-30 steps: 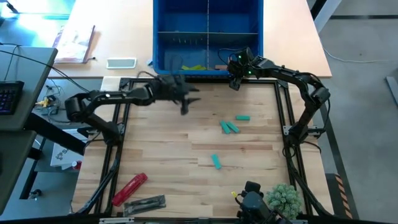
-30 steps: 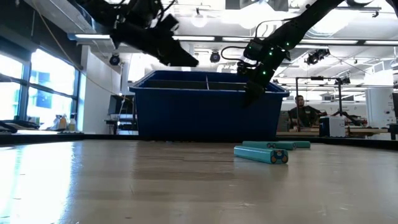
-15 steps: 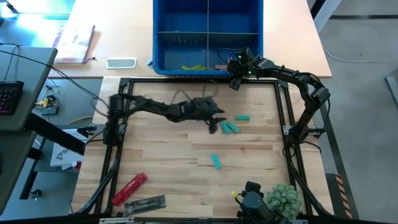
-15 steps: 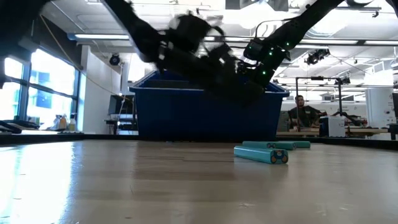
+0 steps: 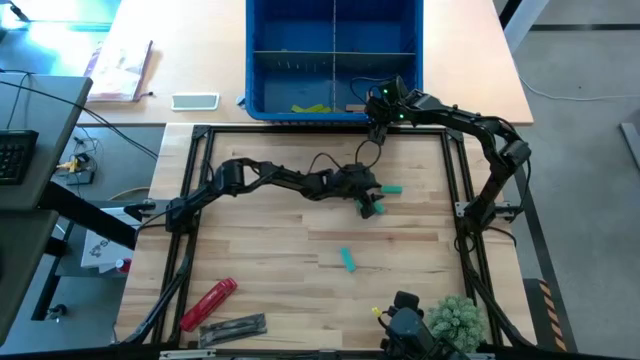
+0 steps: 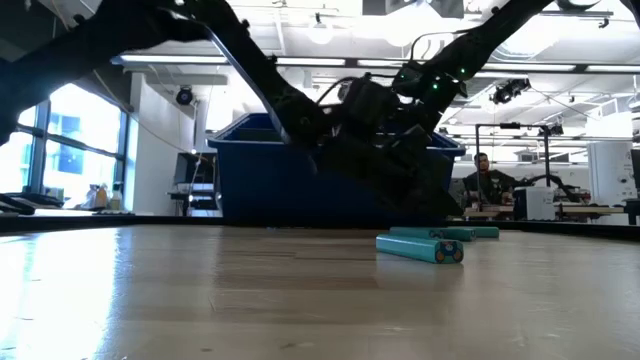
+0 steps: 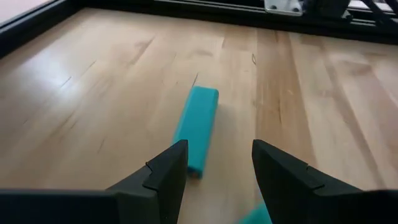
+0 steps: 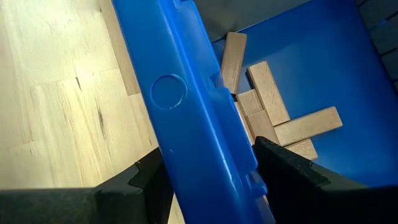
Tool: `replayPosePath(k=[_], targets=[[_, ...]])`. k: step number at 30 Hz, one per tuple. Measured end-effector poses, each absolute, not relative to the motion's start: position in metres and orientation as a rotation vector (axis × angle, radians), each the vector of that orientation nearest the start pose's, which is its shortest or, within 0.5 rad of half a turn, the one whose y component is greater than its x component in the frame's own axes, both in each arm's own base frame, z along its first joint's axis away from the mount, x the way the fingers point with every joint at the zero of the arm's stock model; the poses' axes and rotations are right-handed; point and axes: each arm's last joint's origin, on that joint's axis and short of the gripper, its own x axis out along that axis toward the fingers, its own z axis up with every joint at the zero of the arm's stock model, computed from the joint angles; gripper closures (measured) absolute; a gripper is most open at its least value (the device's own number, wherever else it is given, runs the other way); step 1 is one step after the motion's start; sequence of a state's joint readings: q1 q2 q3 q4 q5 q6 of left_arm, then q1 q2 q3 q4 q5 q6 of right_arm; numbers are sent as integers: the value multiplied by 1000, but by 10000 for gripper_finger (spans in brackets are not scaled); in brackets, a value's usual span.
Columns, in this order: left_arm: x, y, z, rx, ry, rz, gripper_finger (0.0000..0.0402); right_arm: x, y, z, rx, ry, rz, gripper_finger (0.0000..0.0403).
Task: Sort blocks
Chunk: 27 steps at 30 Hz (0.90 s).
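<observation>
Left claw (image 5: 371, 203): low over the middle of the counter (image 5: 260, 250), right above the pair of teal blocks (image 5: 374, 207). The wrist view shows its fingers parted and empty, one teal block (image 7: 196, 129) lying on the wood just ahead of the gap.

Right claw (image 5: 376, 130): hanging over the near wall of the blue bin (image 5: 333, 112). Fingers apart, nothing between them; its own camera shows them straddling the bin's rim.

Sorted so far: tan wooden blocks (image 8: 273, 115) piled in the bin's near right compartment, lime blocks (image 5: 312, 108) in the compartment beside it. I'd judge most of the job is done.

Left to sort: four teal blocks by my count. The pair under the left claw, one more (image 5: 391, 188) just beyond it toward the bin, and a lone one (image 5: 348, 259) nearer the front, well apart from the others.

Edges: a black frame (image 5: 195, 190) rails in the work area on all sides, and the bin sits just outside its far rail.

Open room: bare wood all around the teal blocks, so the pick looks unobstructed. The red cylindrical tool (image 5: 208, 303) lies in the front left corner, well clear. The right arm waits at the bin's right end, so a drop there could get tight.
</observation>
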State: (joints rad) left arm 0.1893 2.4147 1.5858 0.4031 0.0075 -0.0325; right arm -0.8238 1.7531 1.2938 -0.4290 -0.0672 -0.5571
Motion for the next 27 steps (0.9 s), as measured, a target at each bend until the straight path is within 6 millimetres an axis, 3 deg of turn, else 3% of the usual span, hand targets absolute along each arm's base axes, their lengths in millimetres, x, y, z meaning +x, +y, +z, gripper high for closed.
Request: replayPosePath(k=[5,15,22,27], targets=[[515,102,85,-77,413,186,243,256,-274,233,-111,976,-450,208],[521,96,86,-4,408,148,243,256,-274,233,-111,975,-450,208],[516,86,86,1,540,39,243,256,-274,233,-111,975,-449,208],[500,77,109,55,749,0,243,256,-274,233,-111,975,-450,208]])
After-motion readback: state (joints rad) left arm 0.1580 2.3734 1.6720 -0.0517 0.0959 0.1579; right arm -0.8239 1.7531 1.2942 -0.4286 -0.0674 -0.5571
